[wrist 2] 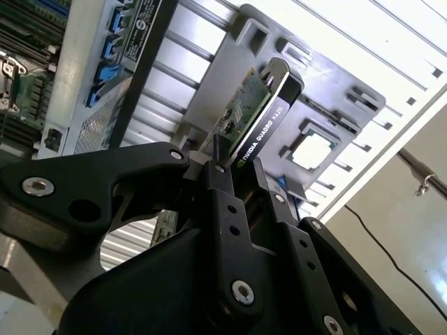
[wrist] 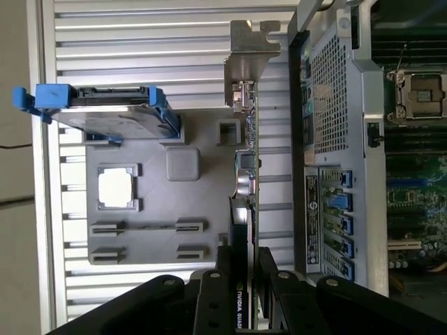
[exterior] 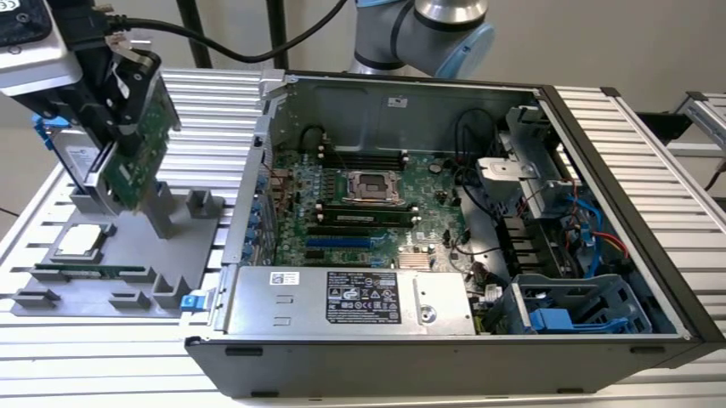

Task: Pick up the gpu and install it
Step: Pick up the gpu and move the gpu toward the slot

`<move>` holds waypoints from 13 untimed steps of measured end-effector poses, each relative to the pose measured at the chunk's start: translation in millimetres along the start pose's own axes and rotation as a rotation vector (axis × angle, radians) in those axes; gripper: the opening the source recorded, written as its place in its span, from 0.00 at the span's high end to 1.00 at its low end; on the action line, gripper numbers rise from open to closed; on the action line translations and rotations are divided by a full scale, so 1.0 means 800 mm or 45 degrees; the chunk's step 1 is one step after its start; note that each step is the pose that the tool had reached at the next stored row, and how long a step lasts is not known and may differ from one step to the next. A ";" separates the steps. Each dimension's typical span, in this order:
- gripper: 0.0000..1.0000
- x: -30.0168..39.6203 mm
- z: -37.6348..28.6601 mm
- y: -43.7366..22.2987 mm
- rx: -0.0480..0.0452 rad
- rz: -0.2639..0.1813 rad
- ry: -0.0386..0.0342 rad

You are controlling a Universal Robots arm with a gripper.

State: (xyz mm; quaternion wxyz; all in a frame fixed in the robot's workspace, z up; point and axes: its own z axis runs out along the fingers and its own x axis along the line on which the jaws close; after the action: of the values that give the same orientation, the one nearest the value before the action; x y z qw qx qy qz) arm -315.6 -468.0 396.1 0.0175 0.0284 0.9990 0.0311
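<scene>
The gpu, a green board with a black cooler and a silver end bracket, stands on edge at the exterior view's left, over the grey holder tray. My gripper is shut on its upper edge. In both wrist views the black fingers clamp the card's cooler side and board side, with the gpu running away from them. The gpu shows edge-on between the tray and the computer case. Its lower edge is close to the tray; I cannot tell whether it touches.
The open computer case with its motherboard fills the middle and right. On the tray are a processor, a memory stick and a hard drive with blue rails. Ribbed aluminium table surrounds everything.
</scene>
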 end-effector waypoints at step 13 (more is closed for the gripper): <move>1.00 -0.0004 -0.0129 0.0008 0.000 0.000 0.0001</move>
State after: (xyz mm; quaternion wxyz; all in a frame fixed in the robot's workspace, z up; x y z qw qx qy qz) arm -315.6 -468.0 406.5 0.0175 0.0284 0.9990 0.0311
